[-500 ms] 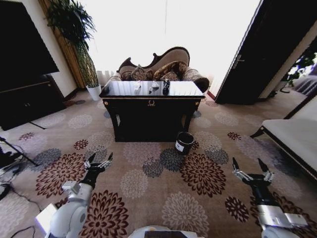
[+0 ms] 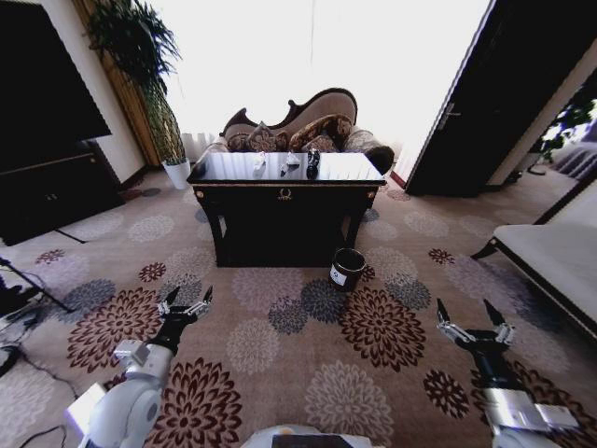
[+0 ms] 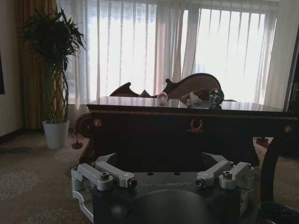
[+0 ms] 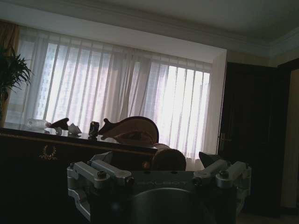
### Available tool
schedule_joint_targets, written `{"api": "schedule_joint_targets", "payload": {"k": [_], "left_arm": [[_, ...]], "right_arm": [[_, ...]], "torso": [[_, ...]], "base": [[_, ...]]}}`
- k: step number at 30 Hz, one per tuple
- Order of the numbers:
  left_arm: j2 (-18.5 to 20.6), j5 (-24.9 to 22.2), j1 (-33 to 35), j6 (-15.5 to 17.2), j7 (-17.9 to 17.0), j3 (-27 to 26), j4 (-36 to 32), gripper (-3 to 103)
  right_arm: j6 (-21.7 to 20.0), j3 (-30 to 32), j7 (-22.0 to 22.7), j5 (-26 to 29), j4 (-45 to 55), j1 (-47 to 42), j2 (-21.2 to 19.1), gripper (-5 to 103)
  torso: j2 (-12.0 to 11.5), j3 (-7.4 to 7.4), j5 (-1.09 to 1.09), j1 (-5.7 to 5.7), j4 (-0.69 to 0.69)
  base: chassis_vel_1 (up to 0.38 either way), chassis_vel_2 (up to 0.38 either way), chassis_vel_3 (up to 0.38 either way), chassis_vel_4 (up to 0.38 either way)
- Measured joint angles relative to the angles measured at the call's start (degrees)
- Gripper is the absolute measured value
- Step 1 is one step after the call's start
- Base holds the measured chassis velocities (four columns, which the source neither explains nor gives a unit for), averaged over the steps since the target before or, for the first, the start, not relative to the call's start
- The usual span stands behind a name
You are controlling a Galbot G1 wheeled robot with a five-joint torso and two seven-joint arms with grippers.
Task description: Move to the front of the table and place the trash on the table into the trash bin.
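The dark table (image 2: pixel 229 169) stands a few steps ahead of me on the patterned carpet. On its glossy top lies the trash: a clear bottle (image 2: pixel 259 166), white paper scraps (image 2: pixel 291 164) and a small dark crushed object (image 2: pixel 312 163). The black trash bin (image 2: pixel 347 269) with a white label sits on the floor by the table's front right leg. My left gripper (image 2: pixel 187 301) hangs low at the left, open and holding nothing. My right gripper (image 2: pixel 474 315) hangs low at the right, also open. The left wrist view shows the table front (image 3: pixel 187 135), the bottle (image 3: pixel 162 97) and the bin's rim (image 3: pixel 278 213).
A carved sofa (image 2: pixel 298 126) stands behind the table. A white plant pot (image 2: pixel 176 173) and a low TV cabinet (image 2: pixel 47 196) are at the left, with cables (image 2: pixel 19 308) on the floor. A pale bench (image 2: pixel 550 257) juts in at the right. Open carpet lies ahead.
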Motion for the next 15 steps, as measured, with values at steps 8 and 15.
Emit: {"api": "schedule_joint_targets", "payload": {"k": [8,15], "left_arm": [[3.9,-0.3,-1.7,0.0,0.0,-1.2,3.5,100],[3.5,-1.2,-2.4,0.0,0.1,-2.2,3.7,100]], "right_arm": [[0.5,-0.1,-0.1,-0.1,-2.5,0.8,-0.9,100],[1.0,-0.6,-0.5,0.6,-2.5,0.9,-1.0,100]], "torso": [[0.0,0.00,-0.01,0.00,0.00],[0.0,0.00,-0.01,0.01,0.01]], "base": [[0.000,0.000,0.000,0.000],[0.000,0.000,0.000,0.000]]}}
